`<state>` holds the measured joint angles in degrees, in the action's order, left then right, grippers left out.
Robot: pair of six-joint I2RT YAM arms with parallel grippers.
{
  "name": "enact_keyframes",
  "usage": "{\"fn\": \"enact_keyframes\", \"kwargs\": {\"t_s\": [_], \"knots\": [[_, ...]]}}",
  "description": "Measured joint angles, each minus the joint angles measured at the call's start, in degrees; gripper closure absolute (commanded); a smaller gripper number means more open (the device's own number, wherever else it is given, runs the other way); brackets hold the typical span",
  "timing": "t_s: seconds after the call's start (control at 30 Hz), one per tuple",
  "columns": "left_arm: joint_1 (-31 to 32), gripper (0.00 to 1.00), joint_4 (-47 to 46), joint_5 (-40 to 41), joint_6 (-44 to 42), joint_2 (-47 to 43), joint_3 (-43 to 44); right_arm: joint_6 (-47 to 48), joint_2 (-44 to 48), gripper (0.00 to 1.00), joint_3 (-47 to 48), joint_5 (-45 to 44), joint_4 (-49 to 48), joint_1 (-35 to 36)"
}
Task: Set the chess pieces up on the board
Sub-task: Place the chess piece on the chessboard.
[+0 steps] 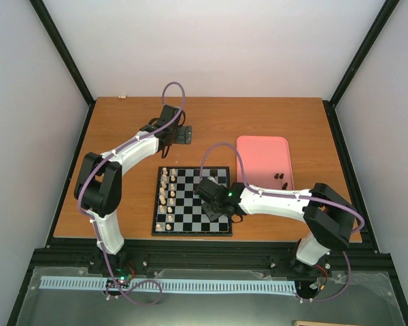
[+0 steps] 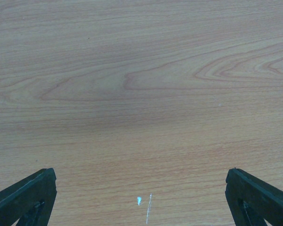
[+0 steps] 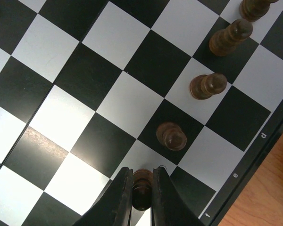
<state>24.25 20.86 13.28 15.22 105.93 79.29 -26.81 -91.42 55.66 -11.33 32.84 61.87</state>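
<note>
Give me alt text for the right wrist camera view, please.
The right gripper has its fingers shut on a dark chess piece over the board. Four more dark pieces stand in a row along its black-framed edge, running to the upper right.

The dark piece point(image 3: 142, 186) in the right gripper point(image 3: 142, 172) was mostly hidden by its fingers. A corner piece point(image 3: 253, 7) was cut off. Tray pieces point(image 1: 277, 176) were too small to identify.
</note>
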Motion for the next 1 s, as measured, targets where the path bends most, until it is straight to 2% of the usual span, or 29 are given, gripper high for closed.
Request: {"fn": "enact_keyframes", "kwargs": {"t_s": [0.8,0.83,0.93,1.0], "knots": [[0.00,0.00,0.00,0.00,0.00,0.00,0.00,0.02,-0.79,0.93,-1.64,0.61,-3.10,-0.50],[0.00,0.00,0.00,0.00,0.00,0.02,0.00,0.02,-0.79,0.91,-1.62,0.66,-3.10,-0.50],[0.00,0.00,0.00,0.00,0.00,0.07,0.00,0.02,-0.79,0.76,-1.62,0.85,-3.13,-0.55],[0.00,0.00,0.00,0.00,0.00,0.17,0.00,0.20,-0.79,0.70,-1.73,1.11,-3.17,-0.55]]}}
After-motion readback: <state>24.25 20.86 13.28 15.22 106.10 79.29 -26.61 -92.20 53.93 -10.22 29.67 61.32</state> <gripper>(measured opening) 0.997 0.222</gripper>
